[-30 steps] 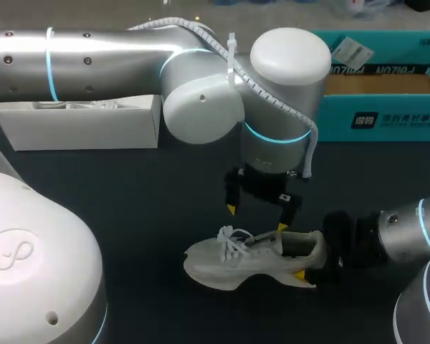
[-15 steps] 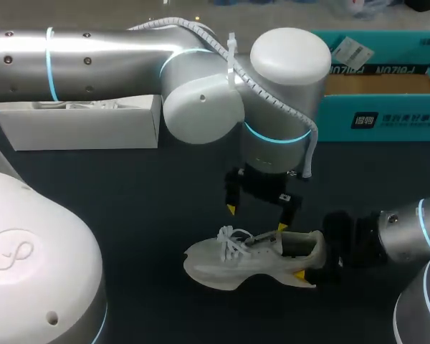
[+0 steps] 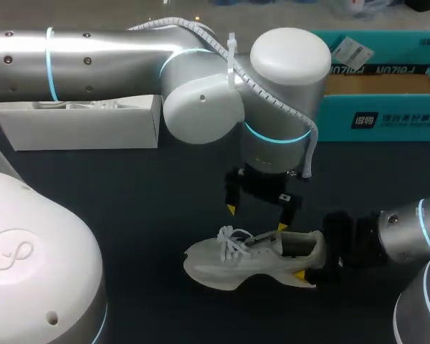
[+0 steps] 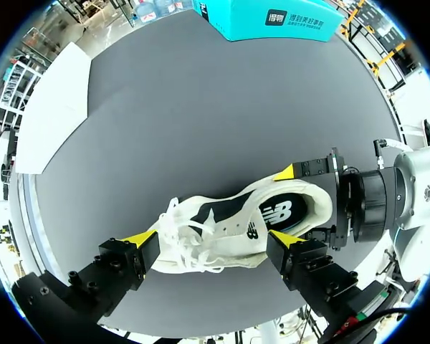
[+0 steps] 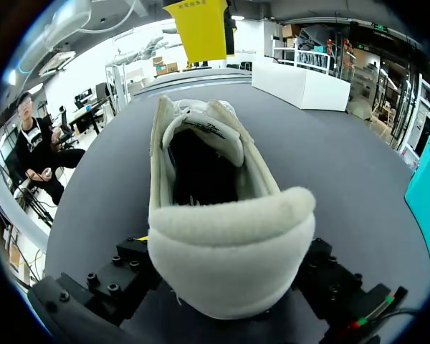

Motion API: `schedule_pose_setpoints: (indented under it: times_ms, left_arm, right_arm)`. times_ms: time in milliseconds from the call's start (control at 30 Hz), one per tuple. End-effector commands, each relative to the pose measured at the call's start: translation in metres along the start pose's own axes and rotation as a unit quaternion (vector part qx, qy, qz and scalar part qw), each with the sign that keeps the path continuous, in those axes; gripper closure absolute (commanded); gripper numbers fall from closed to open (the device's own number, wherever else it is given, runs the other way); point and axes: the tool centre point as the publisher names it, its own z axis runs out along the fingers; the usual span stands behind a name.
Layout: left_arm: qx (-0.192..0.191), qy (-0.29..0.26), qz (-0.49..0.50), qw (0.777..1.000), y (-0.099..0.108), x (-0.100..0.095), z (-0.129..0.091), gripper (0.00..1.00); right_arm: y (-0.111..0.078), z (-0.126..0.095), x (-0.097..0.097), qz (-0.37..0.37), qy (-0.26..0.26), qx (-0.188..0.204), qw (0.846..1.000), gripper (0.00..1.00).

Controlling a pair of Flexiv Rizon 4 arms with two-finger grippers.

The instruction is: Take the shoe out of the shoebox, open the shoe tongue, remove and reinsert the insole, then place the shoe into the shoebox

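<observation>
A white lace-up shoe (image 3: 233, 261) stands on its sole on the dark table, toe pointing left. My right gripper (image 3: 312, 259) is shut on its heel, one finger on each side. From the right wrist view the padded heel collar (image 5: 229, 229) fills the space between those fingers, and the dark opening and tongue (image 5: 204, 136) show beyond it. My left gripper (image 3: 256, 218) hangs open just above the laces and tongue. Its two fingers (image 4: 140, 244) straddle the shoe (image 4: 233, 226) without touching it. The teal shoebox (image 3: 383, 97) stands open at the back right.
A white box lid (image 3: 79, 122) lies at the back left, also seen past the shoe as the white lid (image 5: 308, 86). My left arm's thick elbow (image 3: 201, 107) hangs over the table's middle. Bare dark table (image 3: 150, 208) surrounds the shoe.
</observation>
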Motion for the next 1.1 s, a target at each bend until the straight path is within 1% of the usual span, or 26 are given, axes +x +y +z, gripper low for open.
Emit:
schedule_pose_setpoints:
  times_ms: [33,67,133,200,267,433,500,733,867,967,1100]
  left_arm:
    - [0.008,-0.003,-0.005,1.0,0.002,0.001,0.001,0.0]
    - [0.012,-0.01,-0.006,1.0,0.004,0.002,0.002,0.0]
    - [0.013,-0.003,-0.004,1.0,0.009,0.002,0.005,0.0]
    - [0.005,-0.004,-0.008,1.0,0.012,0.002,0.01,0.0]
    - [0.006,0.0,-0.013,1.0,0.015,0.002,0.013,0.0]
    - [0.013,-0.004,-0.024,1.0,0.02,0.011,0.019,0.0]
    - [0.013,0.003,-0.025,1.0,0.02,0.015,0.023,0.0]
    - [0.017,-0.016,-0.011,1.0,0.014,0.032,0.026,0.0]
    - [0.016,-0.028,-0.014,0.999,0.01,0.037,0.032,0.0]
    - [0.017,-0.028,-0.017,0.999,0.008,0.039,0.037,0.0]
    - [0.016,-0.037,-0.03,0.999,0.008,0.037,0.04,0.0]
  right_arm:
    - [-0.001,0.003,-0.001,0.0,-0.002,0.002,1.0,1.0]
    - [-0.001,0.003,-0.001,0.0,-0.002,0.002,1.0,1.0]
    - [-0.001,0.003,-0.001,0.0,-0.002,0.002,1.0,1.0]
    - [-0.001,0.003,-0.001,0.0,-0.002,0.002,1.0,1.0]
    - [-0.001,0.003,-0.001,0.0,-0.002,0.002,1.0,1.0]
    - [-0.001,0.003,-0.001,0.0,-0.002,0.002,1.0,1.0]
    - [-0.001,0.003,-0.001,0.0,-0.002,0.002,1.0,1.0]
    - [-0.001,0.003,-0.001,0.0,-0.002,0.002,1.0,1.0]
    - [-0.001,0.003,-0.001,0.0,-0.002,0.002,1.0,1.0]
    - [-0.001,0.003,-0.001,0.0,-0.002,0.002,1.0,1.0]
    - [-0.001,0.003,-0.001,0.0,-0.002,0.002,1.0,1.0]
